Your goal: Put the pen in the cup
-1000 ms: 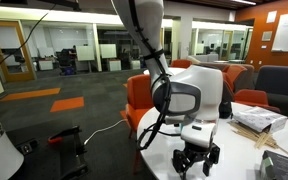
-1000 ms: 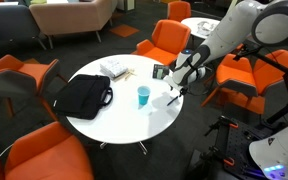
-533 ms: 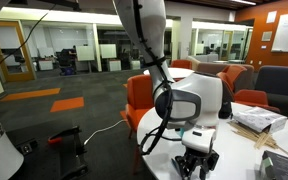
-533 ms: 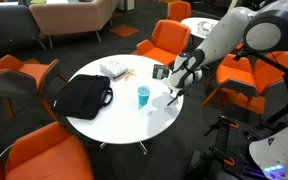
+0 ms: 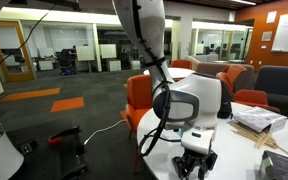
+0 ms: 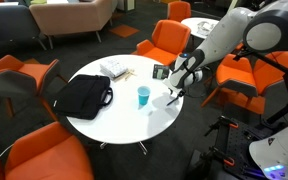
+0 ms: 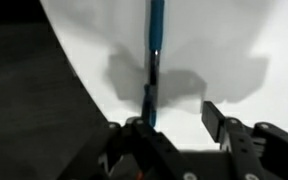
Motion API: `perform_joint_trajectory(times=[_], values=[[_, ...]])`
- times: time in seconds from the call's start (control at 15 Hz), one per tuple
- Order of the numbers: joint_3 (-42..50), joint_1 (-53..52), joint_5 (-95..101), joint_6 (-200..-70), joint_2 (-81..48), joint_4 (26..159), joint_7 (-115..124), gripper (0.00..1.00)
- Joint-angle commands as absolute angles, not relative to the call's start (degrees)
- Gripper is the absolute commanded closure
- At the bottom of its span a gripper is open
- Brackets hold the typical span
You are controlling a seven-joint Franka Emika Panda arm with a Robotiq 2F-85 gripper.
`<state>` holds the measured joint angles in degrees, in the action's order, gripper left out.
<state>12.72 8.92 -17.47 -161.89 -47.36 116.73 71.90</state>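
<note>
Wrist view: the claw (image 7: 174, 122) is part open, gripping nothing; the thin blue-black pen (image 7: 156, 40) ends between its fingers (nearer one) on the white table (image 7: 229, 35).

In an exterior view I see the cup (image 6: 143, 95) standing mid-bench (image 6: 124, 125), the bag (image 6: 84, 96) to its left, and my hand (image 6: 174, 93) to its right near the edge. The pen (image 7: 155, 55) lies on the bench beneath it.

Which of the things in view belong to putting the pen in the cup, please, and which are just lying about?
For the job:
pen
cup
gripper

Just lying about:
black bag
white packet
orange chairs
</note>
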Motion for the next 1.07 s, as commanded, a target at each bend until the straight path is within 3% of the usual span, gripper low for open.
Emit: perform_joint_trajectory(times=[0.0,0.47,0.67,0.93,1.0], values=[[11.9,9.1,-21.1,-164.9,-44.5,119.8,68.0,0.36],[11.7,7.7,-24.6,-165.6,-42.3,123.4,67.0,0.34],[11.9,7.2,-25.1,-165.8,-43.3,123.4,67.3,0.42],[12.4,7.1,-25.6,-165.6,-44.3,122.7,67.8,0.64],[12.5,7.1,-25.7,-165.6,-44.5,122.6,67.9,0.61]])
